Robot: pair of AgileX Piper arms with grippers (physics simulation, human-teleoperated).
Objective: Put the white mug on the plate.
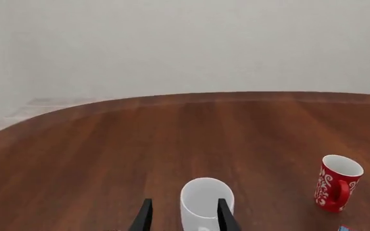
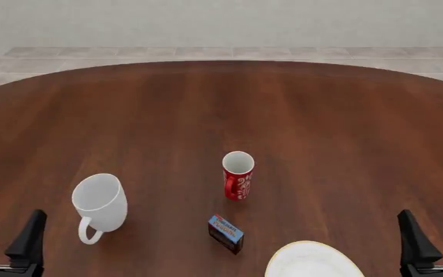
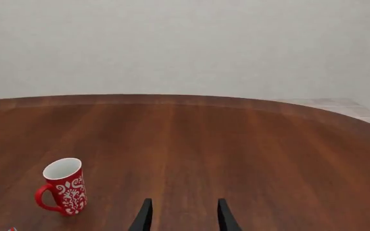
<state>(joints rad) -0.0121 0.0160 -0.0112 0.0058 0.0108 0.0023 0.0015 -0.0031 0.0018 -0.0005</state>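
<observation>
The white mug (image 2: 100,202) stands upright on the table's left side, its loop handle turned toward the near edge. In the left wrist view the white mug (image 1: 204,202) shows partly behind one fingertip. My left gripper (image 2: 6,234) is open at the near left edge, apart from the mug. Only part of the plate (image 2: 314,262), white with a thin yellowish rim, shows at the bottom edge, right of centre. My right gripper (image 2: 433,231) is open at the near right edge, holding nothing. In the wrist views both the left gripper (image 1: 183,216) and the right gripper (image 3: 182,216) have spread fingers.
A red mug (image 2: 237,175) with white patterns stands upright mid-table, also seen as the red mug (image 1: 336,183) and the red mug (image 3: 63,192). A small blue and dark box (image 2: 226,234) lies between it and the plate. The wooden table (image 2: 322,115) is round-edged at the back.
</observation>
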